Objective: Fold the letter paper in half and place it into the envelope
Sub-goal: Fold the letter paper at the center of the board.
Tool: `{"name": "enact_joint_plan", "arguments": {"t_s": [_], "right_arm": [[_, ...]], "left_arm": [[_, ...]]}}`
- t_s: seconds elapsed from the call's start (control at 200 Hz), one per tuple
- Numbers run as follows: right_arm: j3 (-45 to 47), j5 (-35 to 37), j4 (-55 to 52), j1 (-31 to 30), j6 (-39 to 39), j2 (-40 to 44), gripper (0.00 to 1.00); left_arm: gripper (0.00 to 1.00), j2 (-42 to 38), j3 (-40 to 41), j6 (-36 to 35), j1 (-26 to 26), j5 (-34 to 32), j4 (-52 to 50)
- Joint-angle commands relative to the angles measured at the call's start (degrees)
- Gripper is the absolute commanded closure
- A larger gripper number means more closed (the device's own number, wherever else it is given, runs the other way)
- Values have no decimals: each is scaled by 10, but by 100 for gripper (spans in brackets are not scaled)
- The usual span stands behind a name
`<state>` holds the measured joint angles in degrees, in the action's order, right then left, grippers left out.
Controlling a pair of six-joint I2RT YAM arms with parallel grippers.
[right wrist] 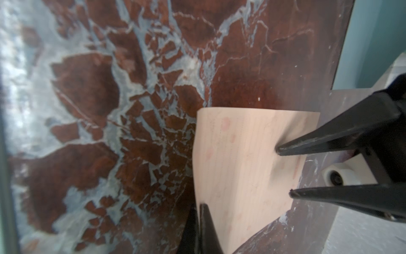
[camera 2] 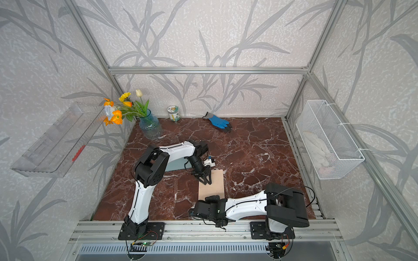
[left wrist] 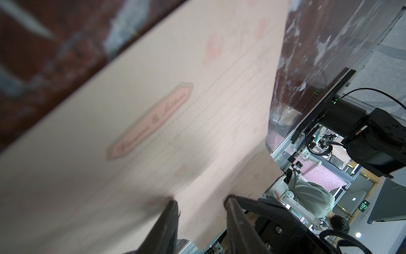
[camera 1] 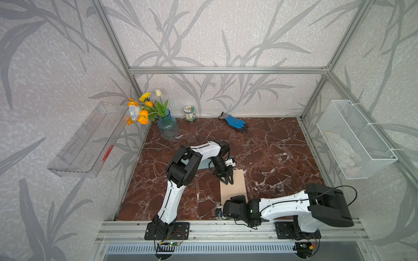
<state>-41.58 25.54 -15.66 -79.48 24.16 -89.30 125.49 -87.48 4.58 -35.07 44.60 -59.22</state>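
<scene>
- The red-brown marble table [camera 1: 282, 146] stood inside a metal-framed booth with leaf-patterned walls.
- Your paper [camera 1: 235, 189] lay toward the front middle of the table, between the two claws. It was opened out, and no crease showed in any view.
- Your left claw [camera 1: 227, 182] was spread, with both tips down on the far end of the paper, apparently pinning it.
- Your right claw [right wrist: 201, 206] was pressed together at the near edge of the paper. The paper bowed up a little there, so I judged it a pinch on that edge.
- The envelope [camera 2: 176, 163] lay near the far end of the paper, mostly hidden under your left arm. You could not tell whether its flap was open.
- By my reading you were at the very start of the fold: the near edge was gripped but not yet carried over. The fold, the crease and the slide into the envelope were all left to do.
</scene>
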Motion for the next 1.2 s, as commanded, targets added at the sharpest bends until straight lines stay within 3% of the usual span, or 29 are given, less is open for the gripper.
{"name": "enact_joint_plan", "arguments": {"t_s": [0.0,0.23,0.47,0.62,0.875,1.195], "right_arm": [[-26,-72,-42,43,8,49,100],[-96,-175,-105,140,77,82,100],[-167,-266,-178,181,127,63,100],[-212,-339,-244,204,122,47,100],[-240,-414,-314,205,121,37,100],[-268,-479,-355,227,103,-17,100]], "left_arm": [[61,17,16,-13,-1,-33,2],[61,7,19,-15,-5,-33,2],[61,1,16,-15,-6,-28,0],[40,-10,8,-9,-5,-24,-2],[25,-38,-64,15,6,-38,-5],[21,-101,-121,78,66,-50,43]]}}
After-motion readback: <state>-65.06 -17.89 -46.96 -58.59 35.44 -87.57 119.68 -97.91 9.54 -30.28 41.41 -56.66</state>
